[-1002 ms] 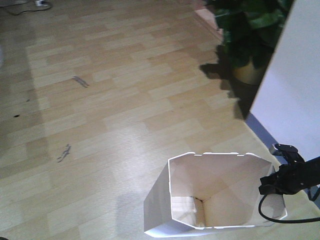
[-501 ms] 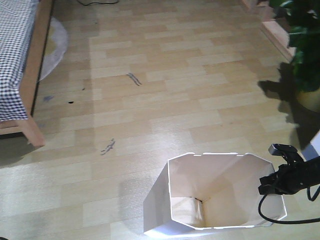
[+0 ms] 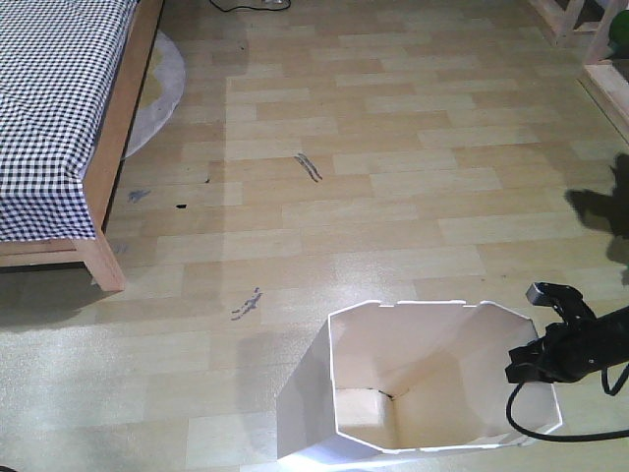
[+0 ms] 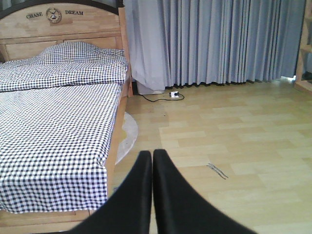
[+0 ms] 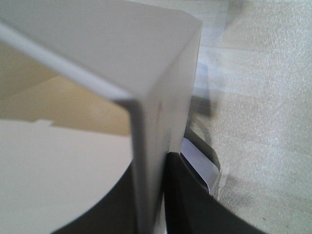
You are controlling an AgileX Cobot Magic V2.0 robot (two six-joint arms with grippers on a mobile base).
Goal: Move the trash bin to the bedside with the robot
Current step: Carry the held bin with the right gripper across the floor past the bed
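Observation:
The white trash bin (image 3: 432,383) with its angular rim and cream inside stands at the bottom centre of the front view. My right gripper (image 3: 531,364) is shut on the bin's right wall; in the right wrist view the thin wall (image 5: 151,161) sits pinched between the two black fingers of the right gripper (image 5: 152,195). The bed (image 3: 59,108) with wooden frame and gingham bedding is at the upper left, well apart from the bin. It also shows in the left wrist view (image 4: 53,141). My left gripper (image 4: 152,158) is shut and empty, above the floor.
A pale round mat (image 3: 162,88) lies beside the bed. Dark scuff marks (image 3: 310,167) are on the wood floor. A wooden frame (image 3: 580,39) stands at the upper right. Grey curtains (image 4: 214,39) and a floor cable with plug (image 4: 168,95) are behind the bed.
The view has swung to the left: the bed has come into view at the left and the plant and white wall have left at the right. The bin and right gripper stay together.

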